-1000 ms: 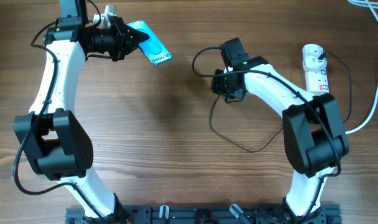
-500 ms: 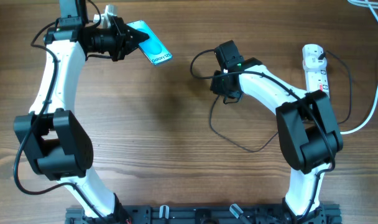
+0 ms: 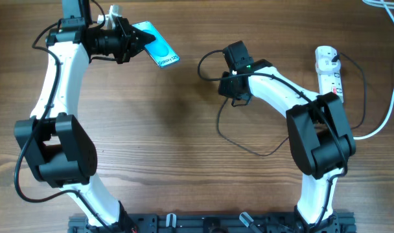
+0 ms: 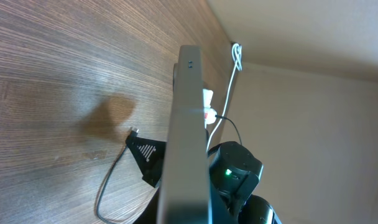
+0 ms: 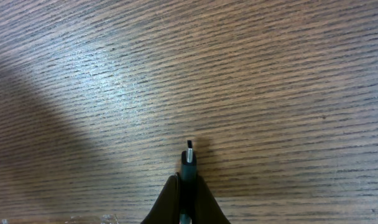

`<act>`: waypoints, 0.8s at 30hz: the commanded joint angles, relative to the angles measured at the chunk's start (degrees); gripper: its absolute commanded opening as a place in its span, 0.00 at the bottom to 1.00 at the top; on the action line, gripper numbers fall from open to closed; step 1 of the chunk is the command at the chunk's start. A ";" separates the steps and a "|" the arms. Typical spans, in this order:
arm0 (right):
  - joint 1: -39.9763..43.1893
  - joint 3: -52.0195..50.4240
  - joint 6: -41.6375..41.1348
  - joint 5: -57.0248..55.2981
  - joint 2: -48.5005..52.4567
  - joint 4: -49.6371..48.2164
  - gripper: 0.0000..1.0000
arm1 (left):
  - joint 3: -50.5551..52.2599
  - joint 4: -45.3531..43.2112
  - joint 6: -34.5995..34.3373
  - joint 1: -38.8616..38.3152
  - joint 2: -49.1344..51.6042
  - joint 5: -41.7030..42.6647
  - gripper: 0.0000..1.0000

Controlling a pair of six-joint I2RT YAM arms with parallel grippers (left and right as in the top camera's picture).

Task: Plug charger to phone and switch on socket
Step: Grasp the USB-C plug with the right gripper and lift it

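Observation:
My left gripper is shut on the phone and holds it tilted above the table's far left, teal screen up. In the left wrist view the phone shows edge-on and hides the fingers. My right gripper is shut on the charger's plug, whose metal tip sticks out ahead of the fingertips just above the wood. The right gripper with the plug tip also shows in the left wrist view, apart from the phone. The charger's thin black cable loops over the table. The socket lies at the far right.
A thick white lead runs from the socket along the right edge. The thin black cable also arcs beside the socket. Bare wood lies between the two arms.
My right gripper has moved a little to the left with the plug. The left arm and the phone have not moved.

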State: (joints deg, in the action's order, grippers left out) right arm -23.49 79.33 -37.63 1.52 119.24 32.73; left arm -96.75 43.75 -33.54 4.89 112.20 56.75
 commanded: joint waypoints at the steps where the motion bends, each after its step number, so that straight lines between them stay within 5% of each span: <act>1: -0.11 -0.28 -0.09 1.57 2.89 0.33 0.04 | -0.76 -0.13 -0.37 0.00 -1.38 2.19 0.04; 4: 0.52 -0.26 2.23 4.59 0.26 -0.09 0.04 | -0.76 -0.15 -0.37 0.00 -1.38 2.16 0.04; 14: 7.82 -0.26 30.14 43.43 -20.59 0.00 0.04 | -0.76 -0.20 0.28 0.00 -1.38 0.37 0.04; 24: 8.20 -0.26 31.58 73.66 -21.70 1.22 0.04 | -0.76 -5.70 7.50 -0.66 -1.38 14.14 0.04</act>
State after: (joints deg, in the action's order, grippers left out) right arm -15.18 78.89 -7.40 64.40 97.80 33.82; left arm -96.73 39.55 -28.67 4.56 112.20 63.07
